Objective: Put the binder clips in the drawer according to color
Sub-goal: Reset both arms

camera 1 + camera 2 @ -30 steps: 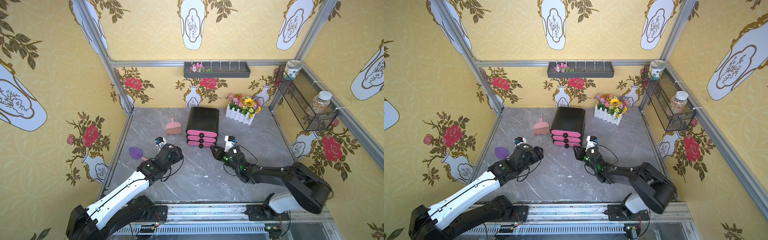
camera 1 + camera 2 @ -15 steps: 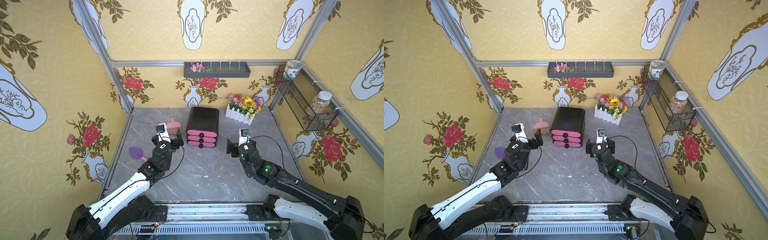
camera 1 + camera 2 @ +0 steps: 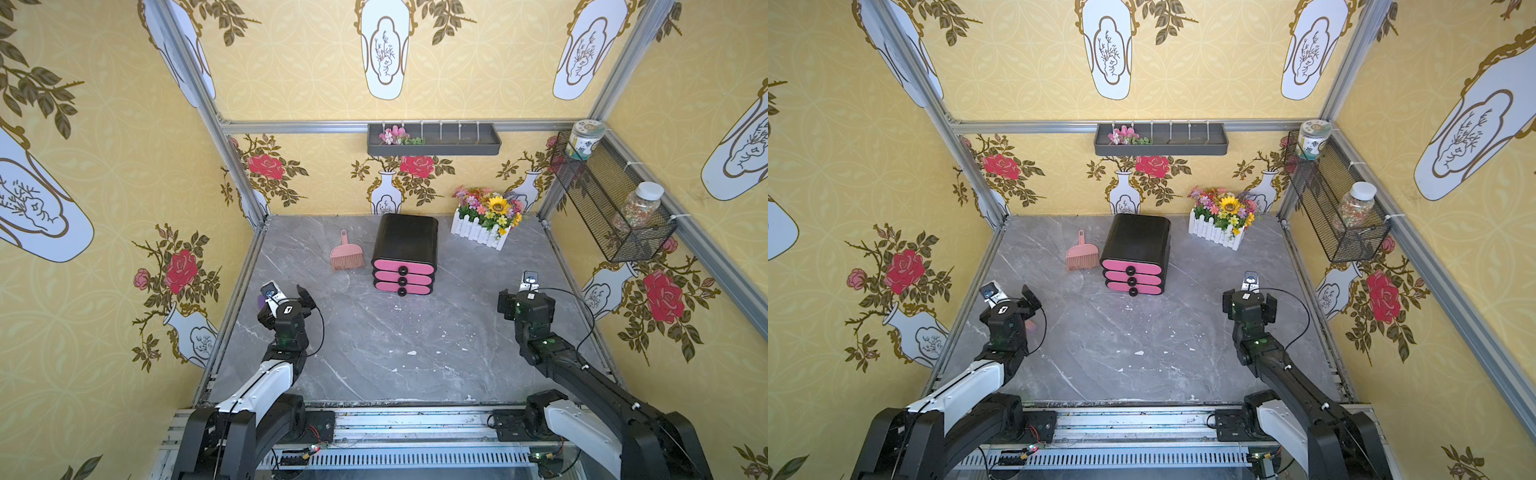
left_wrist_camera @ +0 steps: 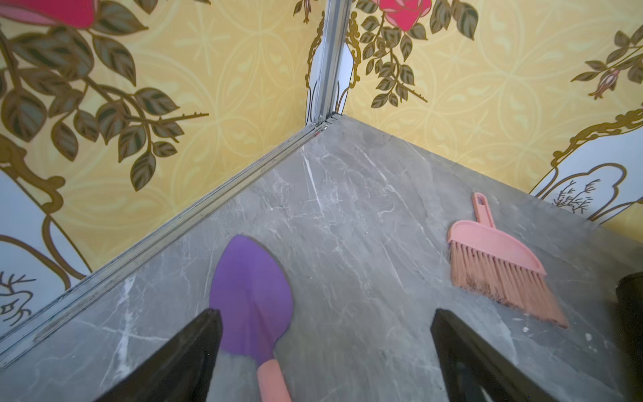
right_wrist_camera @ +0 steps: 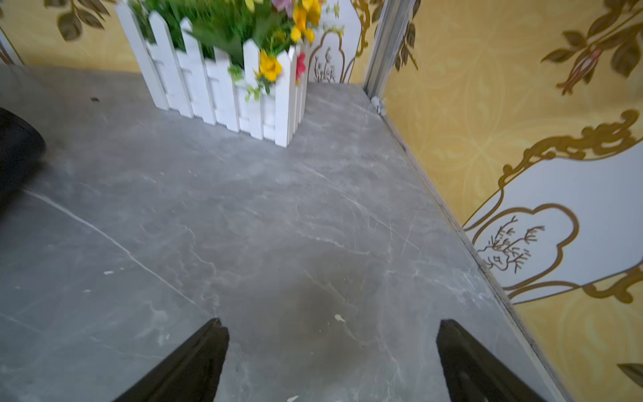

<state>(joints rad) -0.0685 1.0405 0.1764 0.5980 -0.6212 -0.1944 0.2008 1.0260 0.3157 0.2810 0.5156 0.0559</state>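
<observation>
Toward the back edge of the table (image 3: pixel 374 353), the black drawer unit (image 3: pixel 405 241) stands with its three pink drawers (image 3: pixel 403 265) all shut flush. No binder clips show on the marble or in any view; they are probably inside. The left gripper (image 4: pixel 326 315) hangs near the left edge above a purple trowel (image 4: pixel 252 296), jaws spread wide and empty. The right gripper (image 5: pixel 328 323) hangs near the right edge, jaws likewise apart, holding nothing. This looks like parking: keep both arms raised, clear of the trowel, the pink hand brush (image 4: pixel 501 275) and the flower box (image 5: pixel 222 94).
</observation>
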